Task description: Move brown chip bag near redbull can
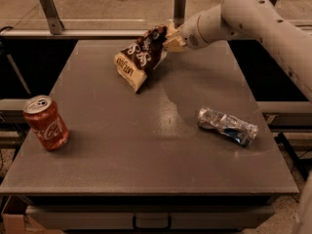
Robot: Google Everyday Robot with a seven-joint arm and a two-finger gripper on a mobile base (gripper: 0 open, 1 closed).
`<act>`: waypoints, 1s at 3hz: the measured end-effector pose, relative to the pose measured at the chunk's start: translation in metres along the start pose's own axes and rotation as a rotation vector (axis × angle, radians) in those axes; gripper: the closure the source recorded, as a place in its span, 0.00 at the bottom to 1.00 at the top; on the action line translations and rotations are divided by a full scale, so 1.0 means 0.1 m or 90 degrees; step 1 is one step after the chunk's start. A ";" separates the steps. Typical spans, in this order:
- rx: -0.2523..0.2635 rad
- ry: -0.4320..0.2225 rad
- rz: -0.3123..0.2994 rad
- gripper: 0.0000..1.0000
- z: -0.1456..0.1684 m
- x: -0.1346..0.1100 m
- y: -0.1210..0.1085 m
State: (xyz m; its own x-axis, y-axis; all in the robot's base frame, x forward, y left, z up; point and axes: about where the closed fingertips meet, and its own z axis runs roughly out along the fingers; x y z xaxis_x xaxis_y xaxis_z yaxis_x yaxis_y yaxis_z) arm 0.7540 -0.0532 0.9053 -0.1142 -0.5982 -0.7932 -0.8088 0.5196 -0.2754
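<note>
The brown chip bag [139, 56] hangs tilted over the far middle of the grey table [146, 155], its cream lower end just above or touching the surface. My gripper [168, 39] is shut on the bag's upper right end, with the white arm reaching in from the upper right. The redbull can [227, 125], crushed silver with blue patches, lies on its side at the right of the table, well apart from the bag.
A red Coca-Cola can [46, 123] stands upright near the table's left edge. Metal rail posts [49, 5] stand behind the far edge. The table's front edge has a drawer handle [151, 222] below it.
</note>
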 end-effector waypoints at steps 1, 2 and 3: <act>0.018 0.020 0.002 1.00 -0.33 0.12 0.06; 0.026 0.049 0.001 1.00 -0.61 0.27 0.15; 0.032 0.076 0.012 1.00 -0.81 0.43 0.23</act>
State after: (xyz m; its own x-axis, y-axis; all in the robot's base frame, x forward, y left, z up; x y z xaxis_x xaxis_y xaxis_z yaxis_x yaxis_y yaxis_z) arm 0.6836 -0.1161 0.9084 -0.1995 -0.6541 -0.7296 -0.7766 0.5596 -0.2894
